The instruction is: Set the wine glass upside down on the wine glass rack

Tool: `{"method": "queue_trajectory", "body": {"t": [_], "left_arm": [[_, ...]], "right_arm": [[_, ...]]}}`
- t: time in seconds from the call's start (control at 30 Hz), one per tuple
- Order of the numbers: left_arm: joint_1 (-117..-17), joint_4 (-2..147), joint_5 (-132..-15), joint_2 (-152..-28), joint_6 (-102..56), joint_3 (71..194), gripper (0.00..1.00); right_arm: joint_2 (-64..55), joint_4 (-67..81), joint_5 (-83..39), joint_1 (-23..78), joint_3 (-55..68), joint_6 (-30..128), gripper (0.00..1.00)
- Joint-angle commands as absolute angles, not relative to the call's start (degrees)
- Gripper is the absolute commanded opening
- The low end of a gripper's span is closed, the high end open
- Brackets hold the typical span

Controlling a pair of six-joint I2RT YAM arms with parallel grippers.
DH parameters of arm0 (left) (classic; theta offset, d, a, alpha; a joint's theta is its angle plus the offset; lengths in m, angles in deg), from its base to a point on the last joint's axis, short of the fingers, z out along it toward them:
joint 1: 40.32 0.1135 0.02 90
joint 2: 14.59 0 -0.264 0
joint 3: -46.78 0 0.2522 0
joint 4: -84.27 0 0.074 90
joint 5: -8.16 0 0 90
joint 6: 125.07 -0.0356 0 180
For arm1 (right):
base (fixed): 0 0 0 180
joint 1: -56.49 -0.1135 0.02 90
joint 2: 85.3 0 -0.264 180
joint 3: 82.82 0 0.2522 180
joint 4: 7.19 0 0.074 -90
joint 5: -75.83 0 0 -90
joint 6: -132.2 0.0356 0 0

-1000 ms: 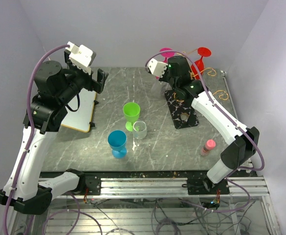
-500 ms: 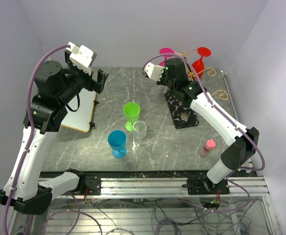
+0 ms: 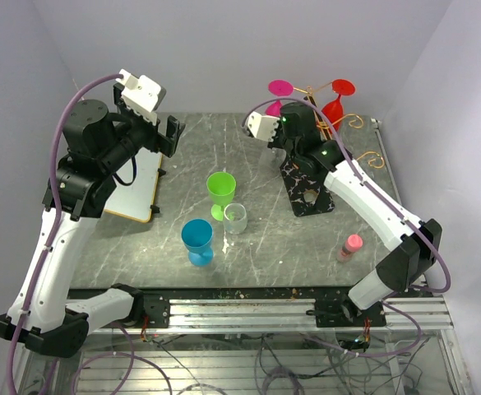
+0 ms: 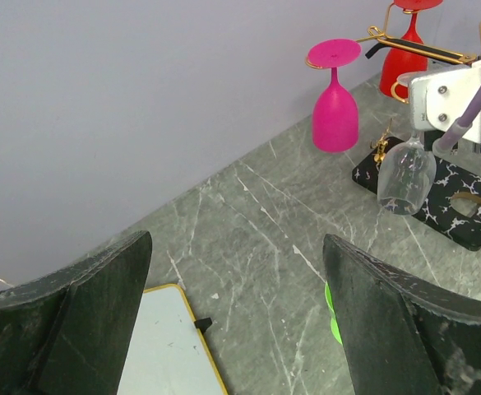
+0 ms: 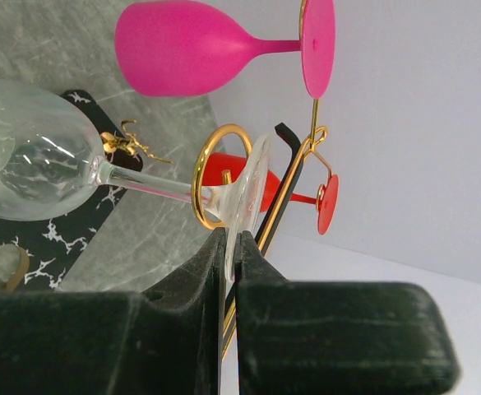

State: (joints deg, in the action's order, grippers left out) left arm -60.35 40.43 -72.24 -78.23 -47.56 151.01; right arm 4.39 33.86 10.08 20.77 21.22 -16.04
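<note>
My right gripper [image 5: 232,237] is shut on the foot of a clear wine glass [image 5: 34,160], held sideways in the right wrist view with its stem through a gold loop [image 5: 201,177] of the wine glass rack. In the left wrist view the glass [image 4: 406,173] hangs bowl down over the rack's black marbled base [image 4: 470,210]. A pink glass [image 3: 279,89] and a red glass [image 3: 336,97] hang upside down on the rack [image 3: 310,92]. My left gripper [image 4: 236,313] is open and empty, high over the table's left side.
A green cup [image 3: 221,191], a blue cup [image 3: 197,240] and a small clear cup [image 3: 235,217] stand mid-table. A pink bottle [image 3: 349,246] stands front right. A white board with a yellow rim [image 3: 137,185] lies at the left. The back wall is close behind the rack.
My right gripper has shifted slightly toward the front of the table at the rack with the clear glass. The left arm has barely moved.
</note>
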Motion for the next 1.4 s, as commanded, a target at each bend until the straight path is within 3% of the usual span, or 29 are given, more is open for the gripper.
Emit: {"method": "queue_trajectory", "body": {"t": [0.0,0.37,0.77,1.37], "left_arm": [[-59.9,42.2,-70.7,-78.2,-47.4,152.2,0.95],[-59.9,42.1,-70.4,-78.3,-47.8,152.1,0.95],[-59.8,42.3,-70.2,-78.5,-47.7,152.0,0.95],[-59.6,42.5,-69.9,-78.7,-47.9,151.6,0.95]], "right_arm": [[2.2,31.9,10.8,20.2,20.6,-17.1,0.0],[2.7,32.7,12.5,20.4,19.0,-17.7,0.0],[2.4,33.3,12.9,20.9,17.9,-17.3,0.12],[0.1,32.9,13.0,21.9,15.2,-17.4,0.21]]}}
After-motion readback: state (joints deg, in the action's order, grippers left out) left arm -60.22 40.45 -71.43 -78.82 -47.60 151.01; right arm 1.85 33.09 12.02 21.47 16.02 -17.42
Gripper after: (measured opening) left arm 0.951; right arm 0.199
